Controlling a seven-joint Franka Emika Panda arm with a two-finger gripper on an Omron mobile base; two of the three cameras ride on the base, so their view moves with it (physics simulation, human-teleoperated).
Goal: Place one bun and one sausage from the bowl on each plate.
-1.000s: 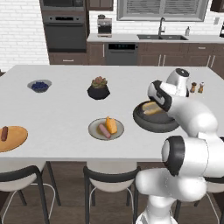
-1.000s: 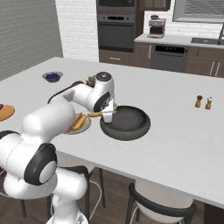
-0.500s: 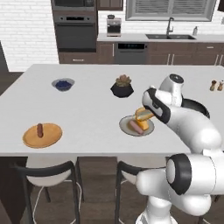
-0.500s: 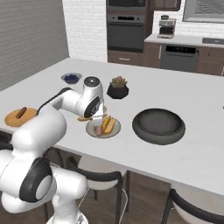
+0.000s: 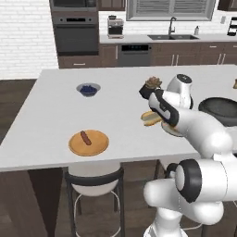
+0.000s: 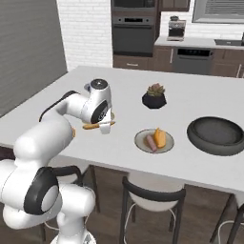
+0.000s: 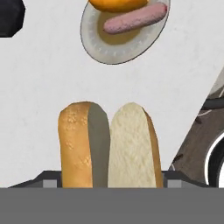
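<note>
Your gripper (image 6: 99, 125) had its jaws closed on a split bun (image 7: 109, 144), carried above the white counter (image 5: 55, 120). From that bun, the grey plate (image 6: 153, 141) sat at 3 o'clock in the right base view, already holding a sausage (image 7: 134, 19) beside another bun (image 6: 159, 137), with the dark bowl (image 6: 217, 136) further out at 3. The wooden plate (image 5: 89, 142) held one sausage (image 5: 85, 138), at 8 o'clock from the carried bun in the left base view.

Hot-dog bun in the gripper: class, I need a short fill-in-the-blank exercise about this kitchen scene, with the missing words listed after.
1. The gripper holds a hot-dog ____.
2. The wooden plate carries one ____ and no bun.
3. The grey plate carries a bun and a ____.
4. The dark bowl looks ____.

Missing words: bun; sausage; sausage; empty
</note>
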